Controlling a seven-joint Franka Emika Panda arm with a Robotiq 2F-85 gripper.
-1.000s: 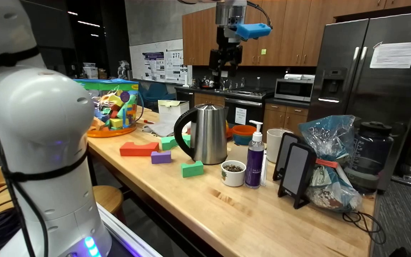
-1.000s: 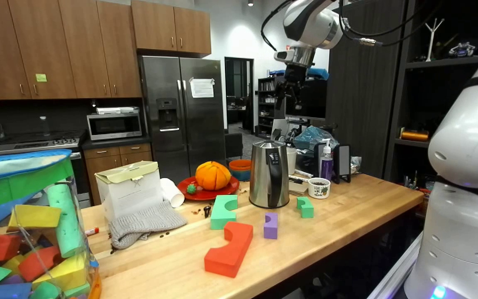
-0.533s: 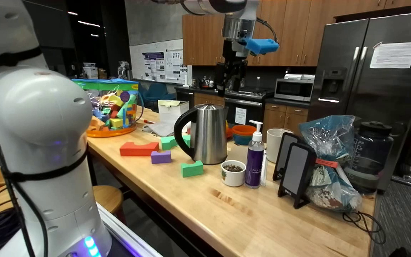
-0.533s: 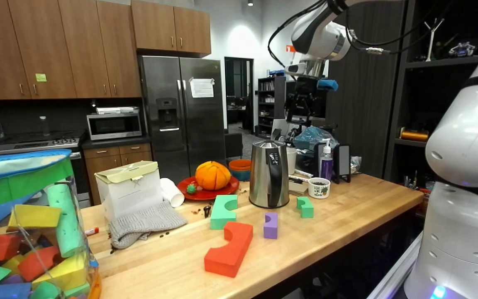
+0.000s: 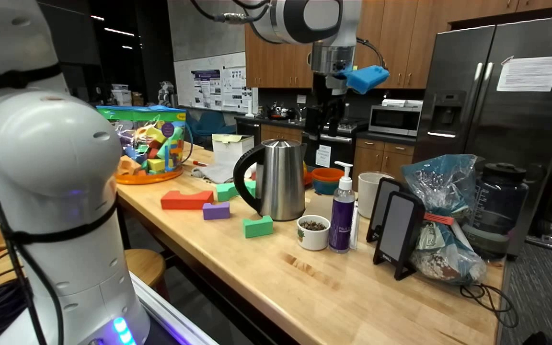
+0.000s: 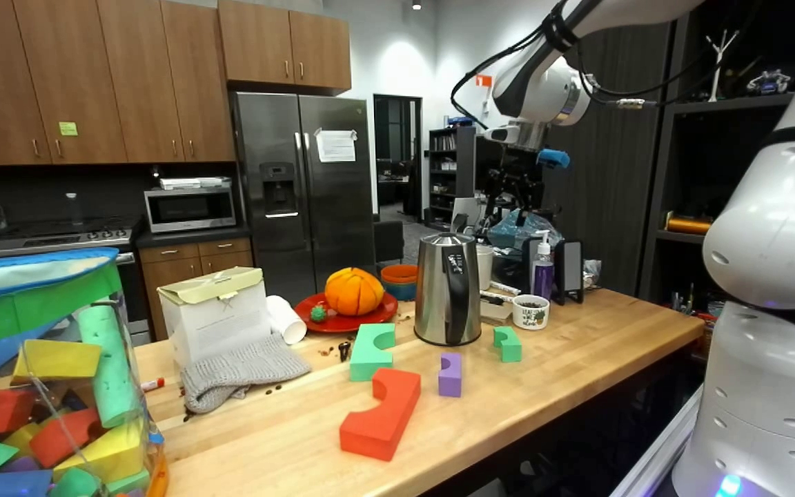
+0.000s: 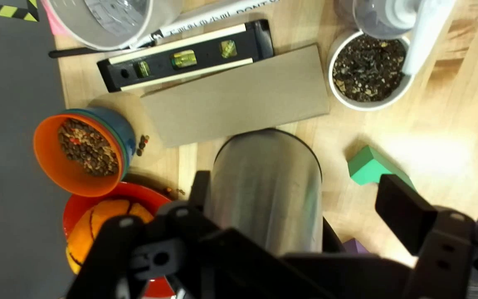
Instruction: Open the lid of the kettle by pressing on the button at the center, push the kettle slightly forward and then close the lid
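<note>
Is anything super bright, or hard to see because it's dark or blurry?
In both exterior views, the black tool is hard to make out against the dark behind it; in an exterior view, light glows on the back wall; in the wrist view, white glare washes out the table near the green block, and the tool's fingers look a bit blurry.

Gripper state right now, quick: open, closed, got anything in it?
Gripper: open, spread wide in the wrist view, holding nothing; it hangs apart from the kettle in both exterior views.
</note>
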